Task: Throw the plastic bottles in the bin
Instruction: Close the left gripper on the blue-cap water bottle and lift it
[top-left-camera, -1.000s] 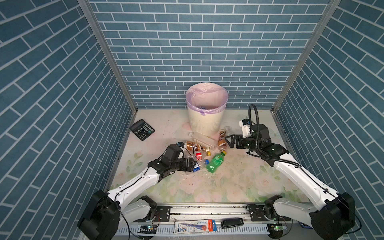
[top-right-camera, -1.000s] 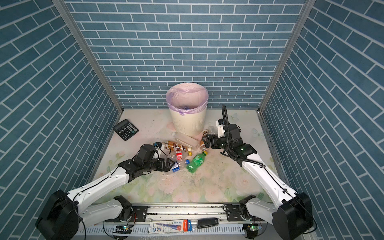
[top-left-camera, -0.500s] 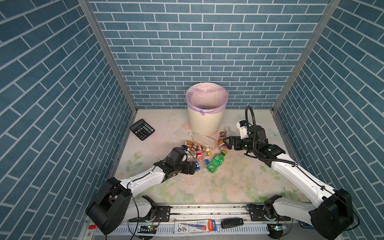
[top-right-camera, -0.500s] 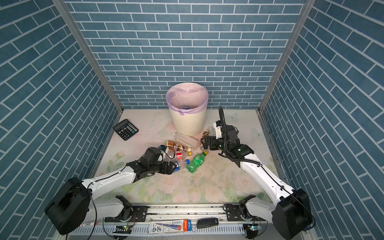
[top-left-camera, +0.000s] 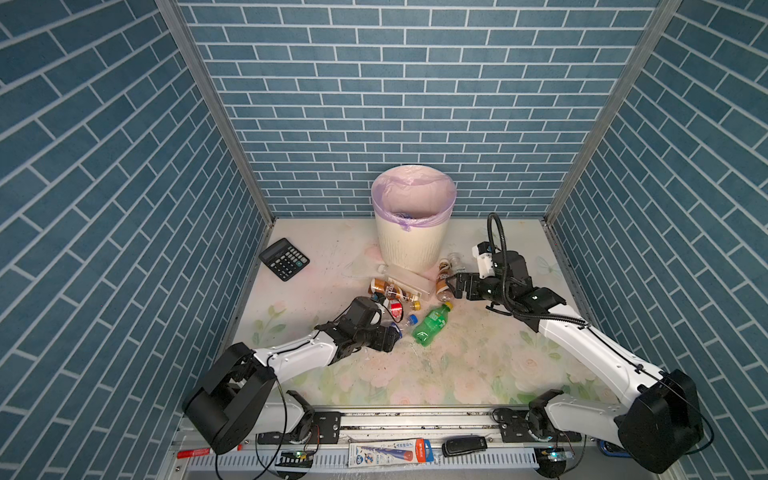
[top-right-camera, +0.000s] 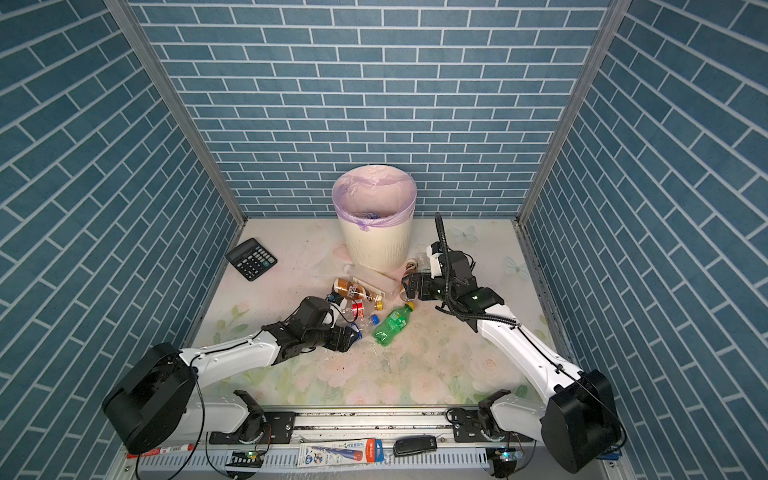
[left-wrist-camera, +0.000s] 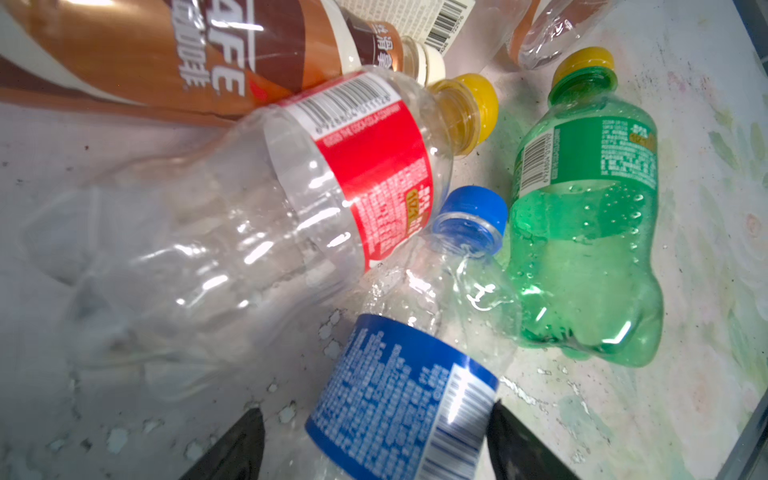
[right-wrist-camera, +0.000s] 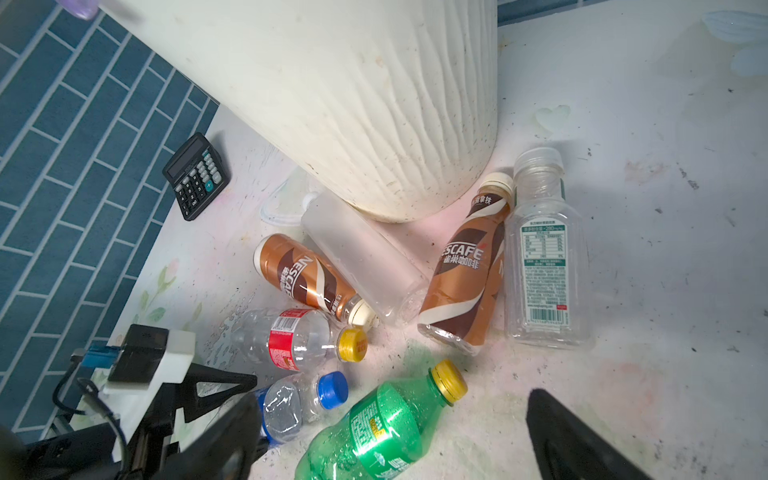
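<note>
Left wrist view: the left fingers (left-wrist-camera: 237, 449) stand apart on either side of the blue-labelled bottle (left-wrist-camera: 399, 399), which lies on the tabletop (left-wrist-camera: 623, 415). One finger touches its label and the other shows a thin gap, a detail both top views hide under the arm. Just beyond the fingers lie the red-labelled bottle (left-wrist-camera: 332, 187) and the green bottle (left-wrist-camera: 582, 249), the green one just beside the blue cap; farther off is a brown-labelled bottle (left-wrist-camera: 166, 54). The right wrist view shows the right fingers (right-wrist-camera: 569, 444) spread wide, gripping nothing. Ahead of them a second brown-labelled bottle (right-wrist-camera: 465, 274) lies beside a clear square bottle (right-wrist-camera: 544, 266), both near the foot of the bin (right-wrist-camera: 374, 104). Only the top views look into the bin: its lilac bag (top-left-camera: 411, 187) holds something blue and white, too small to name. The calculator (top-left-camera: 284, 258) lies well away from both pairs of fingers.
</note>
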